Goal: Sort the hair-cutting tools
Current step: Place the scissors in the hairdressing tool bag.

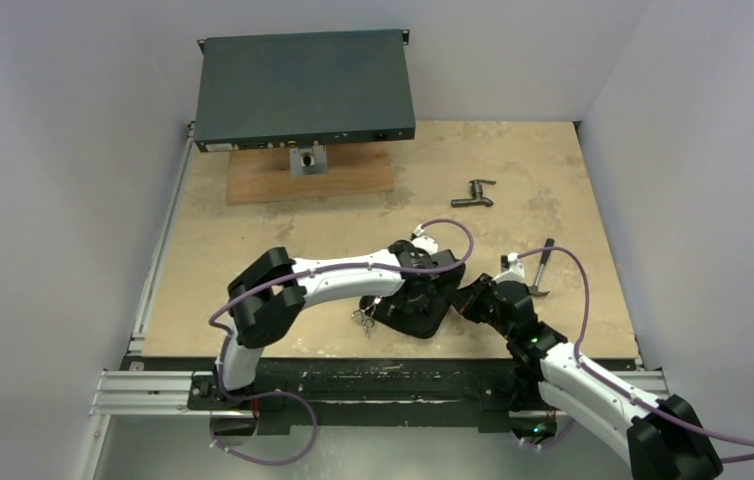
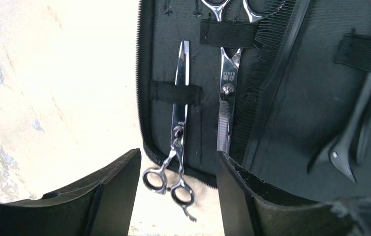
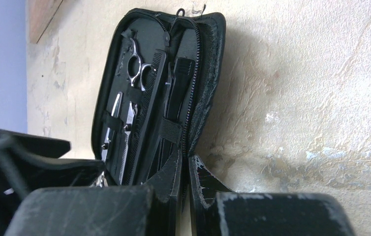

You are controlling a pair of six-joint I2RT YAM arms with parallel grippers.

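Note:
An open black zip case lies near the table's front edge. In the left wrist view the case holds silver scissors under an elastic strap, their finger rings sticking out over the case's rim. Beside them are a second pair of scissors, a black comb and a thin black clip-like piece. My left gripper is open just above the scissor rings, not touching them. My right gripper is shut on the case's zip edge and holds that flap up.
A small hammer lies right of the case. A dark T-shaped fitting lies further back. A dark flat box stands on a wooden board at the back. White walls stand on both sides.

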